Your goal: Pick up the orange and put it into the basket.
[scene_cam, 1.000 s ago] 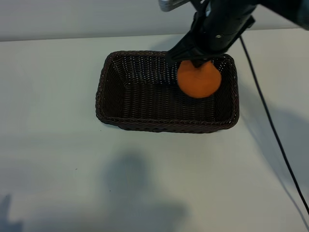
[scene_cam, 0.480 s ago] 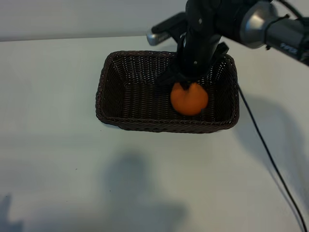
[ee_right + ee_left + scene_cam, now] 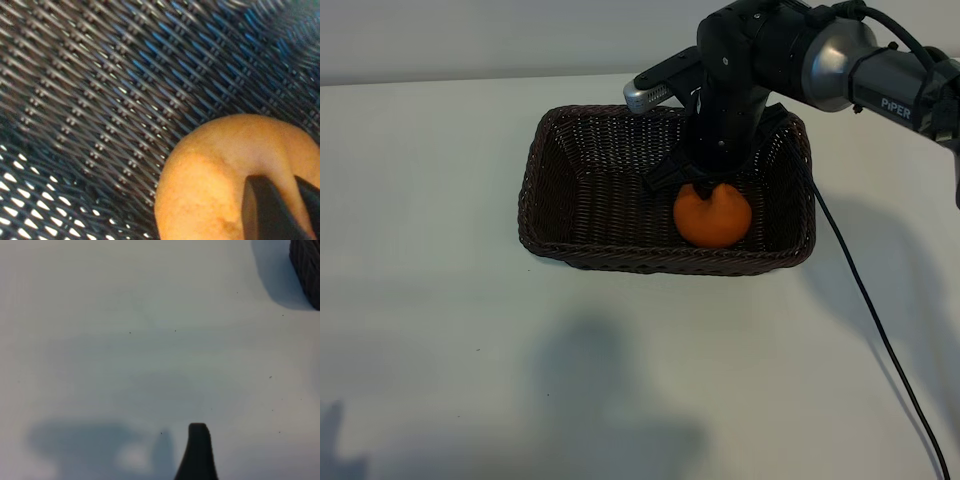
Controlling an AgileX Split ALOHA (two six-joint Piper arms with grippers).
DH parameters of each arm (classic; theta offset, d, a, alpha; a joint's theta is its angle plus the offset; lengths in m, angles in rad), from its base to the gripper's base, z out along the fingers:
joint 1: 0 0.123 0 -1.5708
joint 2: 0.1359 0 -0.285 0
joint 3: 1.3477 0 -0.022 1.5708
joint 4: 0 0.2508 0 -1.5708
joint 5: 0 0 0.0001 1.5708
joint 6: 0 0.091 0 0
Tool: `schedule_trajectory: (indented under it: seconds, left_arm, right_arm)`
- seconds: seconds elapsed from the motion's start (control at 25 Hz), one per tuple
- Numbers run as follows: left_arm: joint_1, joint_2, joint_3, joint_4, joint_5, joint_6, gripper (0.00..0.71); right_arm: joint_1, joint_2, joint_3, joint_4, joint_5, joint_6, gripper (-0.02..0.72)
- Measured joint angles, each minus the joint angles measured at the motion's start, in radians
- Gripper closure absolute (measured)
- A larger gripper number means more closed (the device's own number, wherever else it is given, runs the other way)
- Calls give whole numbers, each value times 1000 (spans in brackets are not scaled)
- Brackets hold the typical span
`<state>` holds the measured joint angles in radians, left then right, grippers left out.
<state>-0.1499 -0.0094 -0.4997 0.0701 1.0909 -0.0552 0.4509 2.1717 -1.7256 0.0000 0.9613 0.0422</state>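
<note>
The orange (image 3: 712, 222) sits low inside the dark-brown woven basket (image 3: 530, 200), near its front right part. My right gripper (image 3: 708, 190) reaches down from above and is shut on the orange's top. In the right wrist view the orange (image 3: 210, 185) fills the corner over the basket's weave (image 3: 100, 100), with one dark finger (image 3: 265, 210) lying against it; the other finger shows at the right edge. In the left wrist view one dark finger (image 3: 198, 452) of my left gripper hangs over bare table, with a basket corner (image 3: 306, 270) far off. The left arm is outside the exterior view.
A black cable (image 3: 865, 290) runs from the right arm across the white table (image 3: 440, 330) to the front right. The right arm's body (image 3: 760, 60) hangs over the basket's back right corner.
The right gripper has come down and forward with the orange, from above the basket's back right rim to low inside the basket. The left arm has not moved.
</note>
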Motion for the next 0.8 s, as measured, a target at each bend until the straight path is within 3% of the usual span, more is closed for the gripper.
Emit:
schedule_trajectory:
  seconds: [0.08, 0.28, 0.36, 0.44, 0.6, 0.8]
  left_arm:
    - [0, 0, 0, 0, 0, 0, 118]
    - [0, 0, 0, 0, 0, 0, 118]
    - [0, 0, 0, 0, 0, 0, 118]
    - [0, 0, 0, 0, 0, 0, 118]
    - [0, 0, 0, 0, 0, 0, 118]
    - [0, 0, 0, 0, 0, 0, 118]
  right_arm:
    - [0, 0, 0, 0, 8, 5, 468]
    - [0, -14, 0, 6, 48, 13, 143]
    - [0, -42, 0, 12, 58, 16, 71]
    - [0, -81, 0, 18, 63, 19, 46]
    - [0, -139, -33, 14, 99, 20, 70]
    - [-26, -155, -104, -52, 167, 23, 116]
